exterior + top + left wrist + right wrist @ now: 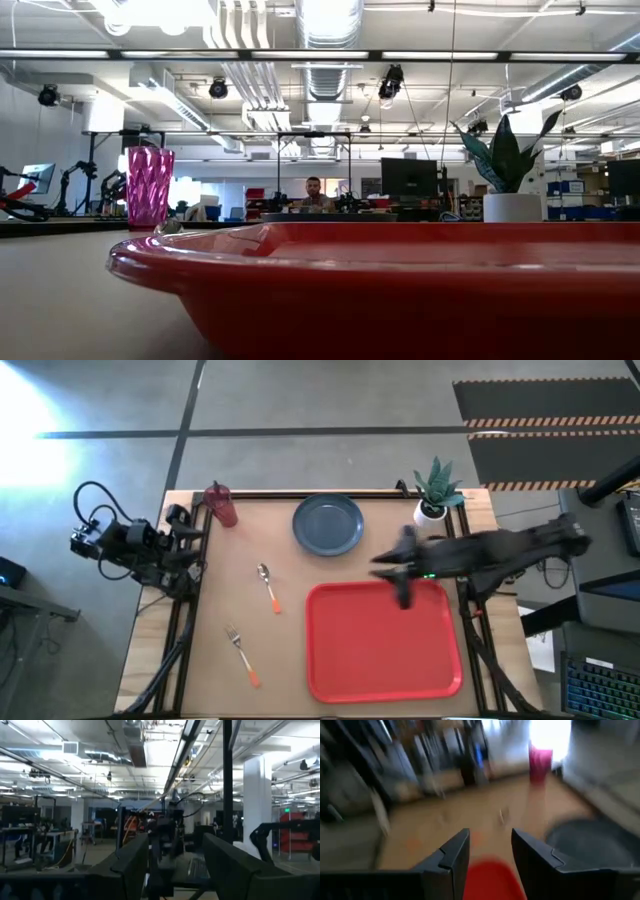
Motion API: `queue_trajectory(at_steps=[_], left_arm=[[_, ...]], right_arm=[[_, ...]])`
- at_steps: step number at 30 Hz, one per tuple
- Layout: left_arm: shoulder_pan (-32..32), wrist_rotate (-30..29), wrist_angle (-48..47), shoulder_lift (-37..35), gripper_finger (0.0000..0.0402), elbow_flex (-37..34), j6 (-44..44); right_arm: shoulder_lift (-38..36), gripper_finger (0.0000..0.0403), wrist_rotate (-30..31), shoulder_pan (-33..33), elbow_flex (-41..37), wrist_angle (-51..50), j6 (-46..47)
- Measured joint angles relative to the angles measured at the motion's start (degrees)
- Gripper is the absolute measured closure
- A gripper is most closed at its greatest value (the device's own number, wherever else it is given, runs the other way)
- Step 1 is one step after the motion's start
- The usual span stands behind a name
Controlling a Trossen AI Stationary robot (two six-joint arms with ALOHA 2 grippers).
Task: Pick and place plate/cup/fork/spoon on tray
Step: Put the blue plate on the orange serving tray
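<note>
The red tray lies on the table's near right part and fills the low view. The dark blue-grey plate lies flat beyond it. The red cup stands upright at the far left and shows in the low view. The spoon and the fork lie left of the tray. My right gripper is open and empty above the tray's far edge; its wrist view shows the tray, plate and cup. My left gripper is open, parked at the table's left edge.
A white pot with a green plant stands at the far right corner, close behind my right arm, and shows in the low view. A person sits in the room far behind the table. Bare tabletop lies between the cutlery and the tray.
</note>
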Motion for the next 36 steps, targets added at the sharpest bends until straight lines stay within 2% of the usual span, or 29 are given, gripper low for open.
queue_trajectory(at_steps=[5,9,13,18,20,36], left_arm=[[0.0,0.0,0.0,0.4,0.0231,-0.1,-0.2],[0.0,0.0,-0.7,-0.1,0.0231,0.1,-0.2],[0.0,0.0,-1.9,-1.1,0.0231,0.1,-0.3],[0.0,0.2,-3.6,-2.1,0.0231,0.0,-1.8],[0.0,0.3,-5.3,-2.3,0.0231,0.1,-3.2],[0.0,0.3,-7.4,-3.0,0.0231,0.2,-3.4]], right_arm=[[14.4,0.0266,-13.0,-7.2,11.4,-10.1,-3.1],[24.1,0.0266,-19.3,-12.2,17.7,-18.5,-6.9],[33.1,0.0266,-20.5,-15.9,20.8,-26.3,-11.5],[40.0,0.0266,-20.5,-19.6,24.3,-32.8,-16.9],[42.6,0.0268,-20.5,-20.4,25.5,-32.5,-18.7],[47.7,0.0273,-21.5,-27.9,39.8,-34.2,-26.8]])
